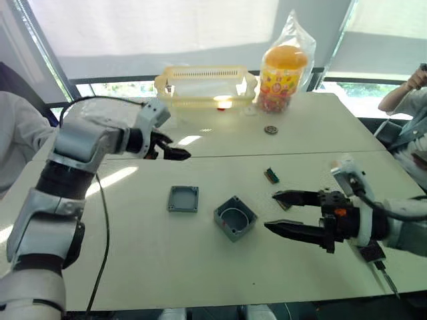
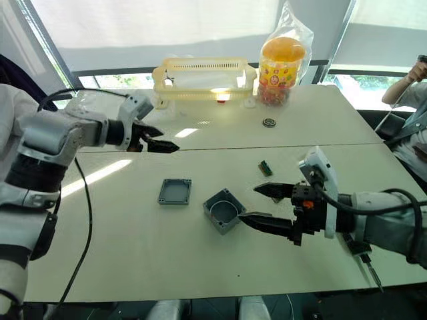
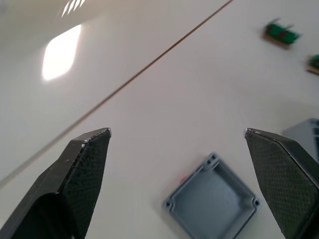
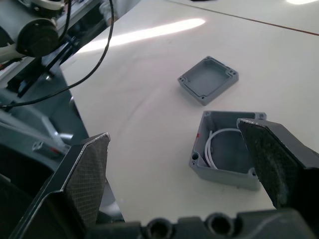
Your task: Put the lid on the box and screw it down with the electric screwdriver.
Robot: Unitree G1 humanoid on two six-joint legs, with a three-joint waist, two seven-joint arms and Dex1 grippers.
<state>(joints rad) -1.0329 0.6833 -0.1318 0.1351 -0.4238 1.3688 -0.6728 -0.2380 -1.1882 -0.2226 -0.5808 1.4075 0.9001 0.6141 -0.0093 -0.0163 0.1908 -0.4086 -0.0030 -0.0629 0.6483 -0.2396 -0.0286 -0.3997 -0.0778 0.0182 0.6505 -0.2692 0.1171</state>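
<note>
The flat grey lid (image 1: 183, 199) lies open side up on the white table. Just to its right stands the deeper grey box (image 1: 235, 218), its square hollow facing up. My right gripper (image 1: 272, 211) hovers open just right of the box; in the right wrist view the box (image 4: 227, 149) sits near one finger with the lid (image 4: 208, 78) beyond. My left gripper (image 1: 177, 152) is open above the table, behind and left of the lid (image 3: 213, 199). A black tool end with a thin metal bit, apparently the electric screwdriver (image 1: 385, 275), pokes out from under my right forearm.
Small green connector pieces (image 1: 271, 175) lie behind the right gripper. A round metal disc (image 1: 270, 129), a yellow basket (image 1: 207, 83) and a bagged candy jar (image 1: 283, 77) stand at the back. One person (image 1: 407, 100) sits at the right, another (image 1: 17, 133) at the left.
</note>
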